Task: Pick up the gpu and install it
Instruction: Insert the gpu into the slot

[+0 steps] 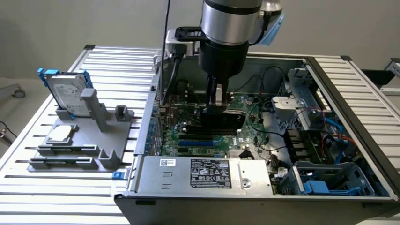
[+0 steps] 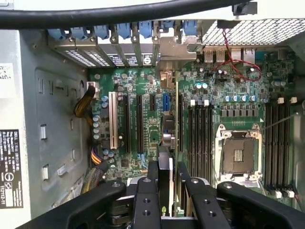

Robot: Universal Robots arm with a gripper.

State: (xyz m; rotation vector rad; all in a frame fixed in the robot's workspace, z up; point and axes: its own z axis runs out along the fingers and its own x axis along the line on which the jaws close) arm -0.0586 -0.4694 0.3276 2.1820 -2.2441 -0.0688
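The gpu [image 1: 220, 123] stands on edge inside the open computer case, its black cover facing the exterior view and its lower edge down at the green motherboard [image 1: 206, 143]. My gripper [image 1: 217, 107] reaches straight down from above and is shut on the card's top edge. In the wrist view the gpu [image 2: 167, 160] is seen edge-on between the two black fingers [image 2: 152, 183], and its silver end bracket [image 2: 172, 50] sits at the case's rear slot openings. Below it lie the motherboard's expansion slots [image 2: 138, 121]. Whether the card is fully seated in a slot is hidden.
The case [image 1: 340, 79] lies open on a slatted aluminium table. A power supply [image 1: 209, 173] fills its front, and drive cages and cables [image 1: 319, 140] its right in the exterior view. A grey fixture [image 1: 81, 136] beside it holds a hard drive [image 1: 65, 93] and a small silver chip [image 1: 61, 133].
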